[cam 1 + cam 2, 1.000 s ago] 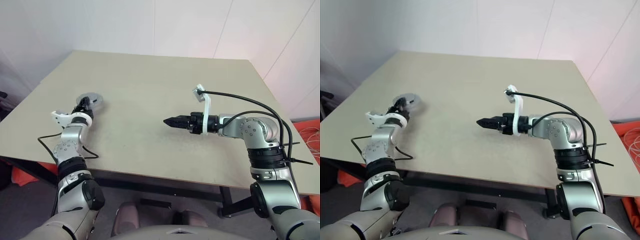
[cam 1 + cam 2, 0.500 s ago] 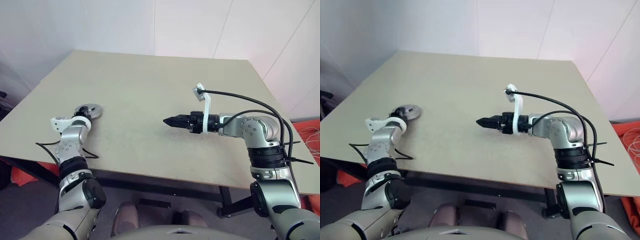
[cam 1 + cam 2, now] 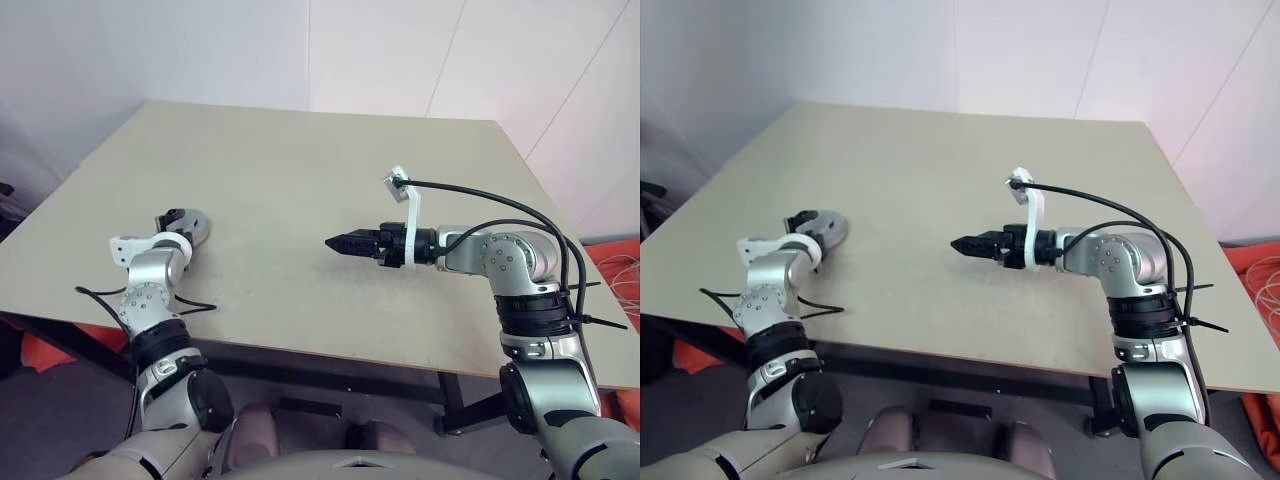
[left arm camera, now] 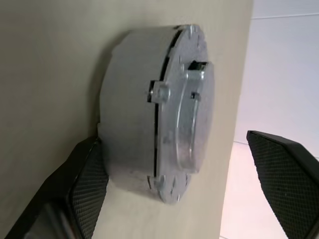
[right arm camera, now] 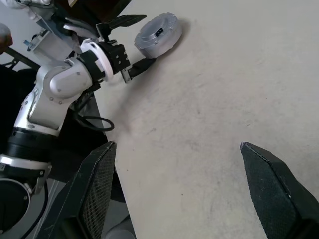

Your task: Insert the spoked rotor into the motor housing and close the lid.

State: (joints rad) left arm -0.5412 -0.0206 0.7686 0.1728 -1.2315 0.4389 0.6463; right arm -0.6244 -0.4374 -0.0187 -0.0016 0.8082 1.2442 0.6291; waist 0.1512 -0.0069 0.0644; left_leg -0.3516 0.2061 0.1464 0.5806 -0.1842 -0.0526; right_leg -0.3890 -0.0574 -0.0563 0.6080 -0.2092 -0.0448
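The lid (image 4: 187,107) sits closed on the motor housing (image 4: 132,104); both pincers, left (image 5: 130,44) and right (image 3: 335,242), gape empty, so assembly looks finished.

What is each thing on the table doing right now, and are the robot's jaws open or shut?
motor housing: resting on the table, closed up with the lid on it.
lid: seated on the housing, plain face outward.
left gripper: jaws open, one either side of the housing, not gripping it.
right gripper: jaws open, holding nothing, over bare table.
table: flat, carrying the housing.
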